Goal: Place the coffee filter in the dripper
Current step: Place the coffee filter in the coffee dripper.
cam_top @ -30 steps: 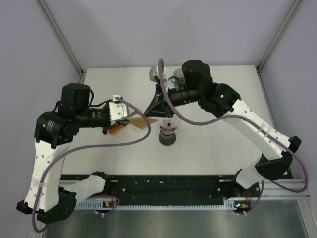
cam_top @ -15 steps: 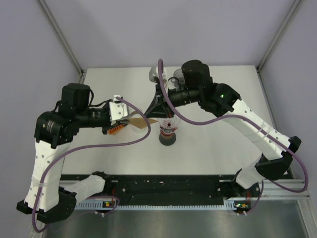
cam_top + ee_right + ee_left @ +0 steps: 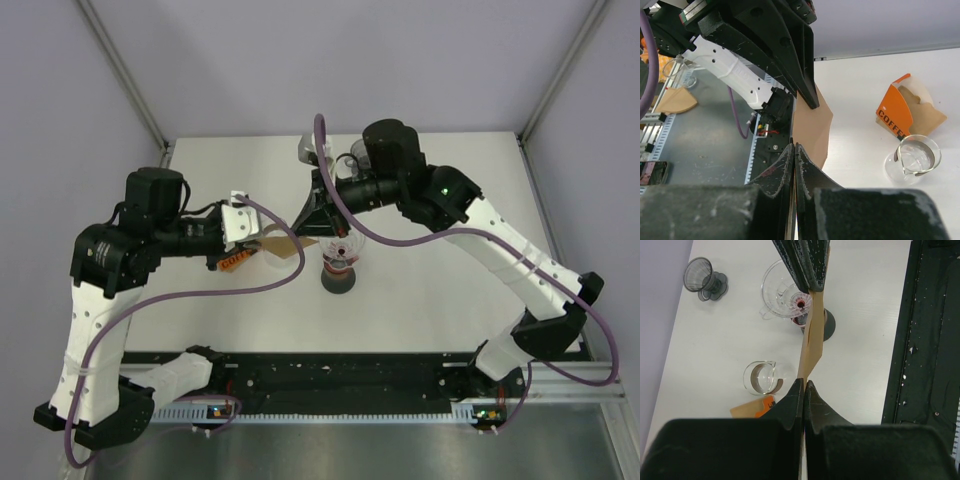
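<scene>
Pinching the brown coffee filter [image 3: 811, 347] at one edge with left gripper [image 3: 804, 390], jaws pressed together on the paper. Held edge-on and stretched flat, clear of the surface [image 3: 730, 340], spanning from left gripper across to right gripper [image 3: 792, 149]. Clamped there at the opposite edge, jaws likewise squeezed tight on the paper. Two-point hold judged to be for keeping the folded sheet taut and steerable, perhaps for spreading it into a cone. Just below and beside right gripper's tips, the dripper [image 3: 782, 290]: clear funnel on dark stand, no paper in it yet. Filter close beside the funnel mouth, so lowering judged next.
</scene>
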Robot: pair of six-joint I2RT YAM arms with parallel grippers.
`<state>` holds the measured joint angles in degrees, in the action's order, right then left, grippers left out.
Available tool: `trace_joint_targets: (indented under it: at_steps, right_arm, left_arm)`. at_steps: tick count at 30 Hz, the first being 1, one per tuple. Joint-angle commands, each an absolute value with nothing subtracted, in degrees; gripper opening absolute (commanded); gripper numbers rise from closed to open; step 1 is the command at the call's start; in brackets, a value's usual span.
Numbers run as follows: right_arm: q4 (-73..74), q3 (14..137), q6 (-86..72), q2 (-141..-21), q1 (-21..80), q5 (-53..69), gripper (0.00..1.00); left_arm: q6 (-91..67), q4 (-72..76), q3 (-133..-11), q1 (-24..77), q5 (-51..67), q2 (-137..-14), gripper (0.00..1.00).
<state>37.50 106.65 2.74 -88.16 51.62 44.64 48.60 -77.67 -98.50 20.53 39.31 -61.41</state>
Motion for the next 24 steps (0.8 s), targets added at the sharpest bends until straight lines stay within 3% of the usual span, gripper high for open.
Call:
trace_joint_targets:
  at_steps: [1,21,24]
  right_arm:
    - [36.65,109.51,2.02,-88.42,52.03,44.56,0.0]
    - [34.9,106.97,3.95,-85.52,52.03,34.46,0.0]
    - [33.4,106.0,4.13,-84.73,51.94,34.28,0.0]
  left_arm:
    - [49.22,-79.37,-99.84,20.83,39.46,-61.26,0.0]
    - [44.21,-71.89,-94.48,20.83,39.46,-57.13,0.0]
    - [43.51,-71.81,-94.13,20.83,39.64,-57.13,0.09]
